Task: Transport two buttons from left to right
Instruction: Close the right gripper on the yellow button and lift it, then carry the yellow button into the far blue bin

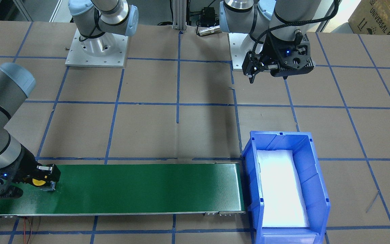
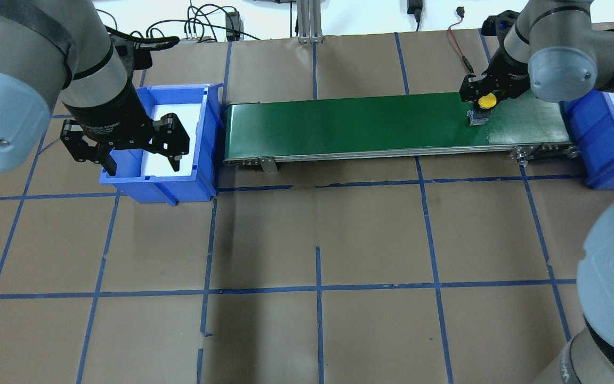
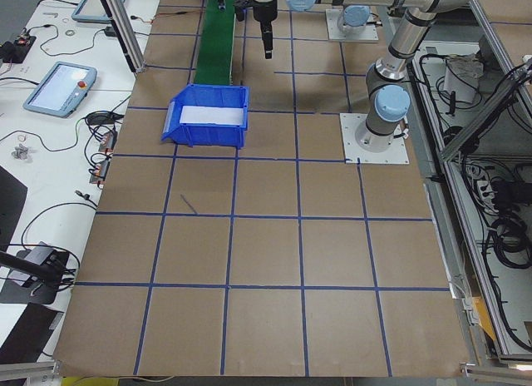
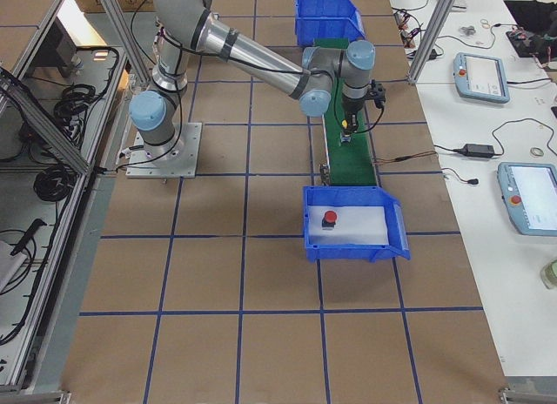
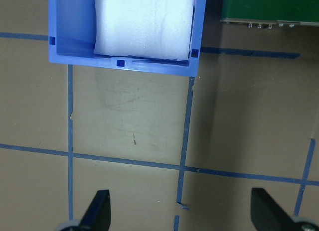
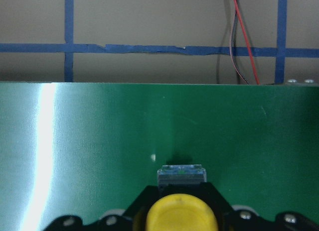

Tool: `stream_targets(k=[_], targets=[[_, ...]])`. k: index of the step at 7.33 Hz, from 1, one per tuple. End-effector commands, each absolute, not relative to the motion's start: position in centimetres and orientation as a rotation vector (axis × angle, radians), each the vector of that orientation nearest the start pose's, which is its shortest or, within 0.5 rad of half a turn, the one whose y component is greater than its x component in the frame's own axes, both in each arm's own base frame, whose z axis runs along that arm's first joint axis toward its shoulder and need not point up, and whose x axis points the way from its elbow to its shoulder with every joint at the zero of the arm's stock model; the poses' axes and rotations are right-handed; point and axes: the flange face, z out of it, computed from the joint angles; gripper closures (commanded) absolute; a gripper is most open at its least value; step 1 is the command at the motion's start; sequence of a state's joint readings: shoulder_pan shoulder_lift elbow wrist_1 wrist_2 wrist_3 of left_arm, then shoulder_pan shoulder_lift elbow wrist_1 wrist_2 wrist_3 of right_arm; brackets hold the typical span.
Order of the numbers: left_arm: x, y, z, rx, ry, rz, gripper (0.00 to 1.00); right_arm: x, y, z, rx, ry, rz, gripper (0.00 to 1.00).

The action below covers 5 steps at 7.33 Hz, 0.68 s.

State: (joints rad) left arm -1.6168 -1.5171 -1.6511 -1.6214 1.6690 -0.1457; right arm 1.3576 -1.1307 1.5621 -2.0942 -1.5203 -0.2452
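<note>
My right gripper (image 2: 480,106) is closing on the yellow button (image 2: 486,100), whose silver base rests on the green conveyor belt (image 2: 349,125) near its right end. The right wrist view shows the yellow cap (image 6: 182,213) between the black fingers and the base (image 6: 181,175) on the belt. It also shows in the front view (image 1: 39,182). The red button (image 4: 331,218) stands on white foam in the right blue bin (image 4: 348,252). My left gripper (image 2: 143,166) is open and empty, hovering high above the table in front of the left blue bin (image 2: 205,138).
The left bin (image 5: 70,32) holds only a white foam pad (image 5: 144,22) and stands against the belt's left end. A red wire (image 6: 241,37) runs behind the belt. Brown paper with a blue tape grid (image 2: 317,288) covers the table in front.
</note>
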Motion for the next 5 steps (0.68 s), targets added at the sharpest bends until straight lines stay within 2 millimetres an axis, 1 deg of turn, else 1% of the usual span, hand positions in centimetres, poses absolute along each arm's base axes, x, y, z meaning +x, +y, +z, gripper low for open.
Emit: stream_targets(k=[1, 2, 3, 4, 5], targets=[[-14.5, -45.5, 47.0, -0.146, 3.031, 0.102, 0.0, -0.3, -66.3, 30.2, -0.054, 3.112, -0.185, 0.61], [-14.5, -45.5, 46.9, -0.145, 3.031, 0.104, 0.0, -0.9, -66.6, 31.7, -0.08, 3.142, -0.222, 0.61], [-14.5, -45.5, 46.9, -0.145, 3.031, 0.104, 0.0, -2.5, -66.5, 33.6, -0.148, 3.177, -0.262, 0.61], [-14.5, -45.5, 46.9, -0.145, 3.031, 0.106, 0.0, -6.7, -65.7, 35.8, -0.1, 3.18, -0.319, 0.61], [-14.5, -45.5, 46.9, -0.148, 3.031, 0.106, 0.0, -12.1, -64.5, 37.5, -0.044, 3.163, -0.373, 0.6]])
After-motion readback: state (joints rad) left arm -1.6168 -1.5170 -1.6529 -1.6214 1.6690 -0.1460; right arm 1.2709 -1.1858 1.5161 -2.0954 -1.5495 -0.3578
